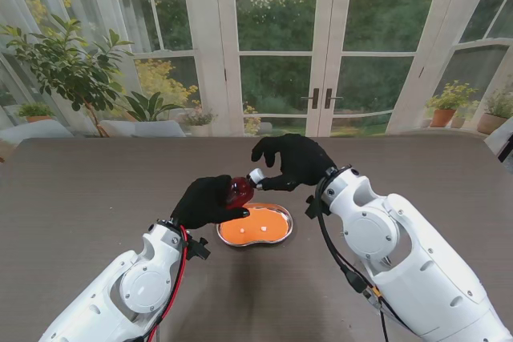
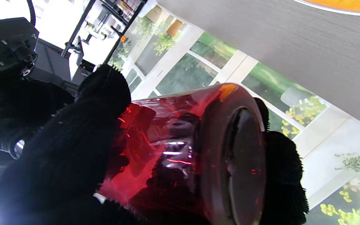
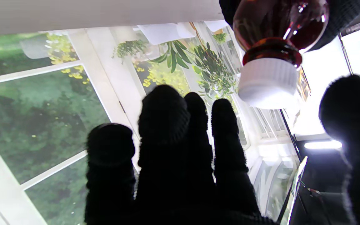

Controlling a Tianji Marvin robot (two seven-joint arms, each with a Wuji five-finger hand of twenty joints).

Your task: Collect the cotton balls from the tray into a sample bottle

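My left hand (image 1: 210, 200) is shut on a red translucent sample bottle (image 1: 239, 191), held tilted above the table with its white cap (image 1: 256, 175) pointing away from me. The left wrist view shows the bottle's base (image 2: 230, 156) wrapped by black-gloved fingers (image 2: 73, 150). My right hand (image 1: 295, 162) hovers just beyond the cap. Its fingers (image 3: 167, 131) and thumb are spread on either side of the cap (image 3: 267, 82), with a gap showing. A metal kidney tray (image 1: 285, 218) with an orange inside lies nearer to me. Two small white cotton balls (image 1: 243, 235) (image 1: 262, 231) sit in it.
The brown table (image 1: 96, 190) reaches to glass doors and potted plants (image 1: 72, 70) at the far side. Both white forearms rise from the near corners. The tray's edge (image 2: 348, 6) shows in the left wrist view.
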